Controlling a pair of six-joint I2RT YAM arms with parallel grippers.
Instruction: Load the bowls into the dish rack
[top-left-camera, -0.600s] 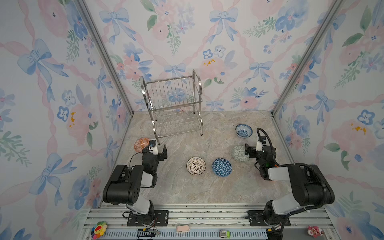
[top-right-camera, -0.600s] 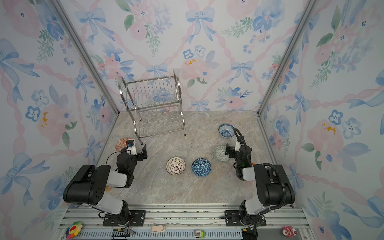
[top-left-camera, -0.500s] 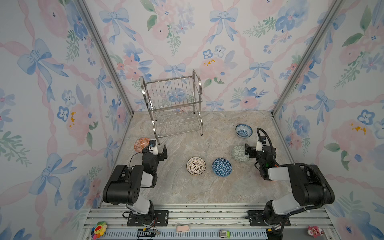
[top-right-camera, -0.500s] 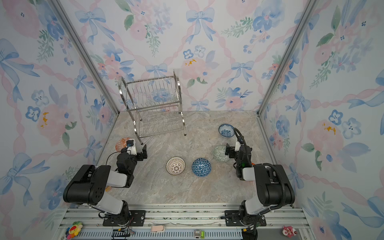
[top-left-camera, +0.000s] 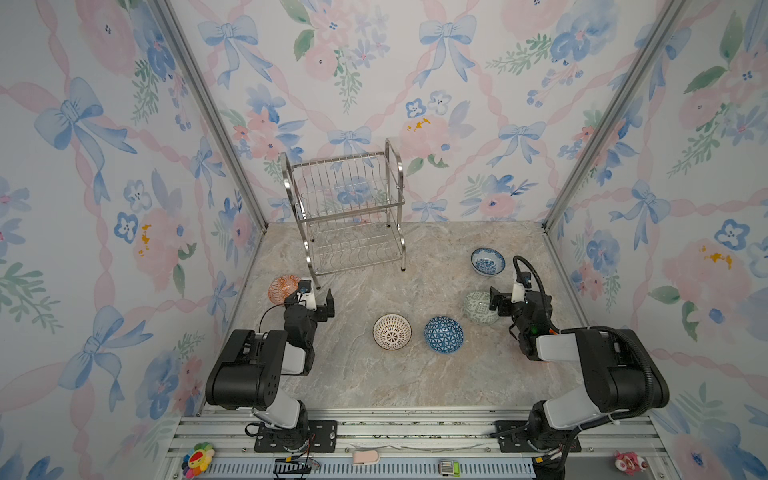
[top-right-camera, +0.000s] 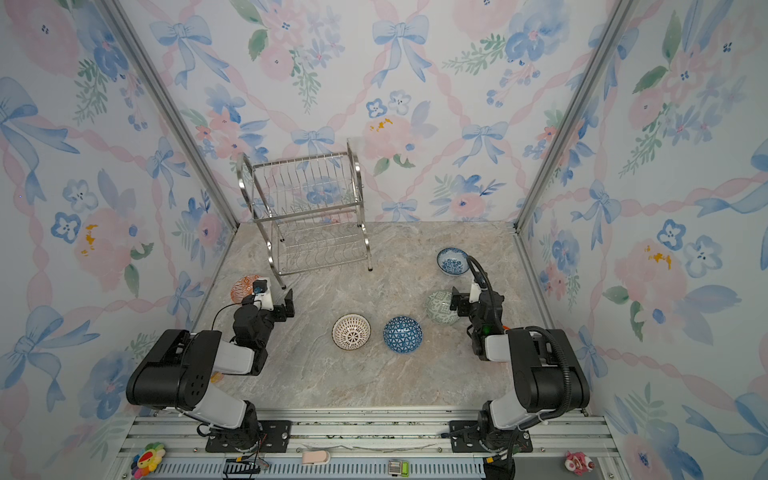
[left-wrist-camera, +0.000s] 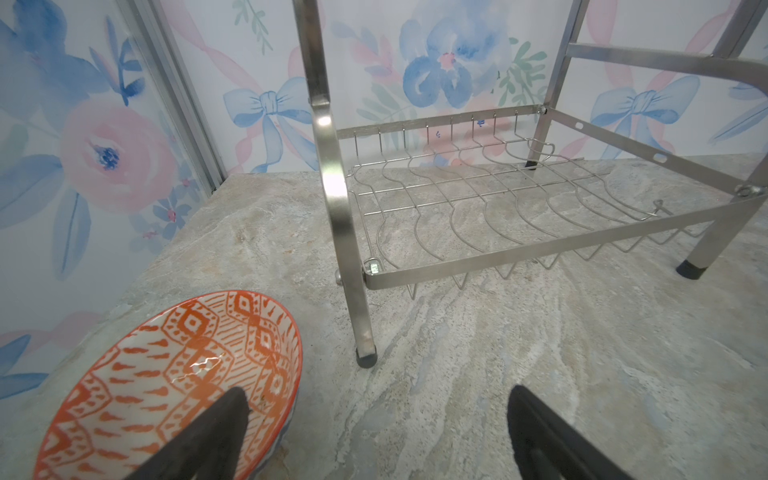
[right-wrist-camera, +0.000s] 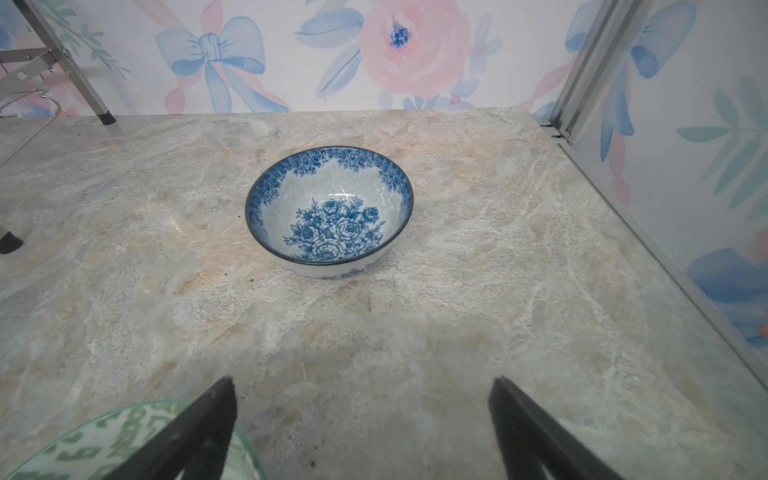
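The steel dish rack (top-left-camera: 351, 216) (top-right-camera: 309, 216) (left-wrist-camera: 457, 199) stands empty at the back left. Several bowls sit on the stone table: orange-red (top-left-camera: 282, 289) (left-wrist-camera: 166, 374) at the left, white lattice (top-left-camera: 392, 331) and blue-patterned (top-left-camera: 443, 334) in the middle, grey-green (top-left-camera: 478, 307) (right-wrist-camera: 104, 444) and blue-white floral (top-left-camera: 487, 261) (right-wrist-camera: 328, 212) at the right. My left gripper (top-left-camera: 318, 296) (left-wrist-camera: 378, 399) is open and low, one finger over the orange-red bowl. My right gripper (top-left-camera: 505, 293) (right-wrist-camera: 363, 384) is open, one finger over the grey-green bowl's rim.
Flowered wall panels with aluminium posts close in the table on three sides. The rack's near left leg (left-wrist-camera: 365, 357) stands just beyond my left gripper. Small toys (top-left-camera: 197, 457) (top-left-camera: 629, 461) lie on the front rail.
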